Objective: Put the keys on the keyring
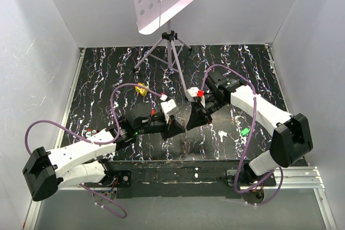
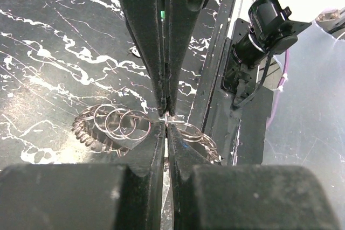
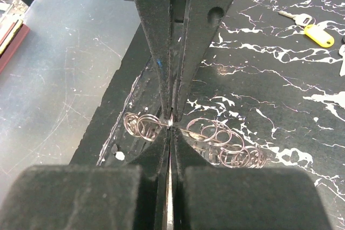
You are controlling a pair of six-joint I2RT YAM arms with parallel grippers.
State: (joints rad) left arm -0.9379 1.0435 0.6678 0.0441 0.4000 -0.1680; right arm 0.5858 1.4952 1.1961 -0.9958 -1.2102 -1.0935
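Observation:
The keyring (image 2: 116,125) is a grey metal ring strung with several small wire loops. It hangs well above the black marbled table (image 1: 259,68) near its front edge, and also shows in the right wrist view (image 3: 221,133). My left gripper (image 1: 179,126) and right gripper (image 1: 188,121) meet tip to tip. The right is shut, the left open a crack, and the ring's wire runs through the point where they meet (image 2: 166,118) (image 3: 171,124). A small bright bit of metal shows there. A yellow-headed key (image 3: 318,34) lies far off, seen from above too (image 1: 142,89). A green-headed key (image 1: 244,131) lies to the right.
A tripod stand (image 1: 170,52) with a perforated white plate stands at the back centre. White walls close in the table on three sides. A black rail (image 1: 178,168) runs along the front edge below the grippers. Purple cables loop over both arms.

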